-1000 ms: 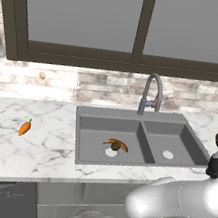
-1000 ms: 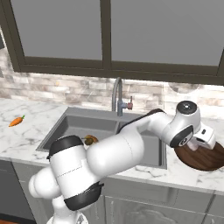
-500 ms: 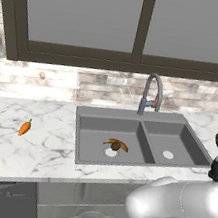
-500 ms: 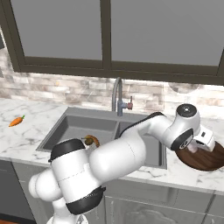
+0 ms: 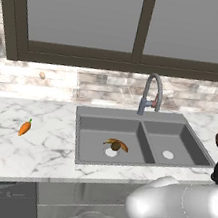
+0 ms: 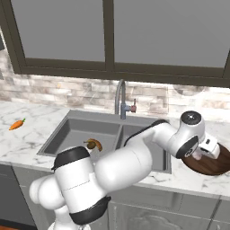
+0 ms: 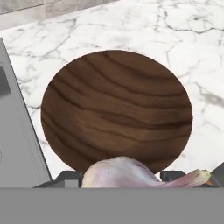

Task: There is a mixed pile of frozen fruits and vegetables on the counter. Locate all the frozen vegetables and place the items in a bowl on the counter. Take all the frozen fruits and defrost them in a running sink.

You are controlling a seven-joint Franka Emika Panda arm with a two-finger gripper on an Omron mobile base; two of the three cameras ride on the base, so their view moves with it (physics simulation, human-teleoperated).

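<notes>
A: Holding what, and where?

B: Gripping the pinkish-white bulb (image 7: 127, 173) between the fingers (image 7: 66, 176), partly closed on it, directly above the wooden bowl (image 7: 116, 109). Sitting at the right end of the tabletop (image 5: 48, 146), just past the sink (image 5: 144, 120).

A: Handles how?

B: Probably light and hard while frozen, rounded, likely slick. Best pinched across the fat middle, not by the thin tail poking sideways. Should drop into so wide a bowl without harm.

A: Gaining anything from the other views?

B: Close up from the hand: bulb over bowl, nothing of the far side. From the left base view, also the orange carrot (image 5: 24, 127), lying alone near the tabletop's left end, well apart from the bowl. Slim and stiff by the look; better taken at the thick part. Also there: banana (image 5: 111, 141) and kiwi (image 5: 116, 146), touching, by the left basin's drain.
</notes>
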